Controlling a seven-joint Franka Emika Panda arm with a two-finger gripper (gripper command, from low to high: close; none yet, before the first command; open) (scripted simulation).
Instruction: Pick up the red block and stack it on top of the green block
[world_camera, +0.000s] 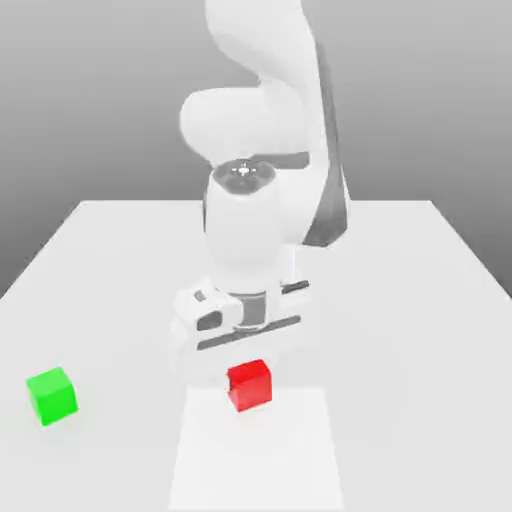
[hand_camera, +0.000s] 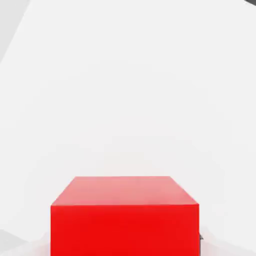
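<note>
Two blocks in this one, one red and one green, both on or over a pale table. The red block is right under the hand, and the gripper is clamped on it, jaws closed in from opposite sides. Hand view has the red block up close and looking pretty square to the camera, with one face solid bright red and the adjoining one a softer, pinkish red. You can catch pale bits of the fingers hugging both sides of it, plus a small dark bit right against one side.

Can't really tell if the red block is sitting on the table or slightly off it, tbh. In the exterior view it's a bit turned, near the top edge of a brighter patch on the table.

The green block is off toward the exterior view's left, well apart from the red one, nothing on top of it and also a little turned. So they're not stacked. The white arm comes down from above, with the wide hand sitting just over the red block.
</note>
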